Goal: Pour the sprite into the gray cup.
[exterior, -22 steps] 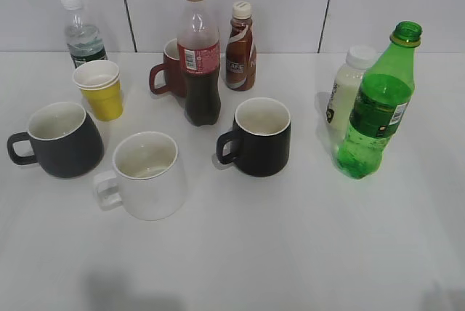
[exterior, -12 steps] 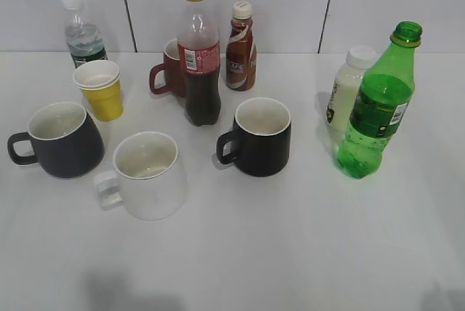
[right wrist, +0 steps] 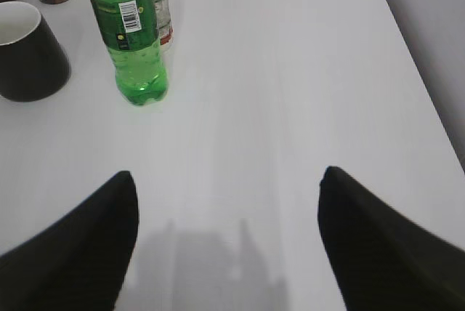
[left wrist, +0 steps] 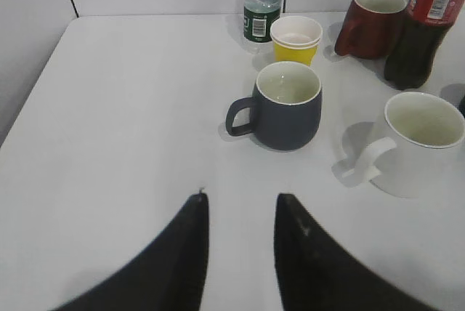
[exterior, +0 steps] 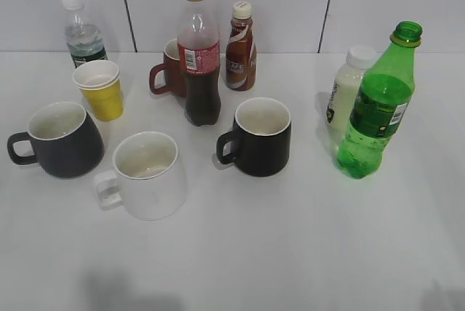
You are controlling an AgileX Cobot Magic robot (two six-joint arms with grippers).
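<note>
Right gripper (right wrist: 227, 202): fingers spread wide, empty, near the counter's (exterior: 290, 253) front-right edge; sprite (right wrist: 125, 31) ahead of it, to its left. Left gripper (left wrist: 240, 213): narrower gap, also empty, facing gray cup (left wrist: 285, 106) w/ handle toward counter's left edge. Step, as judged: approach, pre-grasp; nothing lifted yet. Next move likely needs right gripper to close on the bottle body, then carry it across to the cup. Sprite (exterior: 378, 104) stands upright near right edge, long axis vertical, capped mouth up. Gray cup (exterior: 59, 139) sits near left edge, mouth up.
</note>
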